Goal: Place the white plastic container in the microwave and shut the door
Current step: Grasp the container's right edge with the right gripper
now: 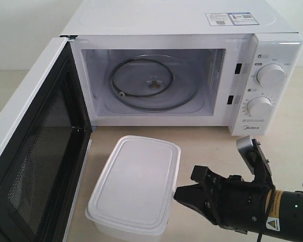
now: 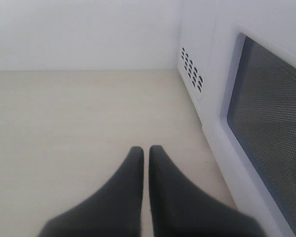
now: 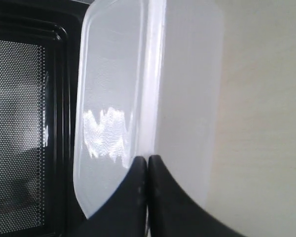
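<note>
Room: a plain white wall [image 1: 20,30] stands behind everything.
Bench: the bench [image 1: 212,146] is pale beige, smooth and flat, with a faint wood look.
Microwave: the microwave [image 1: 166,20] is a big white box at the back of the bench. Its inside is white, with a round glass turntable [image 1: 141,80] lying flat in it. Two round white knobs [image 1: 270,75] sit one above the other on its right side.
Door: the door [image 1: 35,146] is wide open, swung out to the left. Its inner face is black with a dotted mesh.
Container: the white plastic container [image 1: 136,181] sits on the bench in front of the microwave, just beside the open door. It is a low, cloudy white box with round corners. Its flat lid is on and has a raised rim.
Right end effector: the right end effector [image 1: 178,194] is black and lies low, near the container's right side. Its two fingers are pressed together and hold nothing. The tips are right at the lid's rim; I cannot tell if they touch.
Left end effector: the left end effector [image 2: 145,150] is over bare bench, beside the door's outer face. Only a thin slit shows between its fingers, and it holds nothing.
</note>
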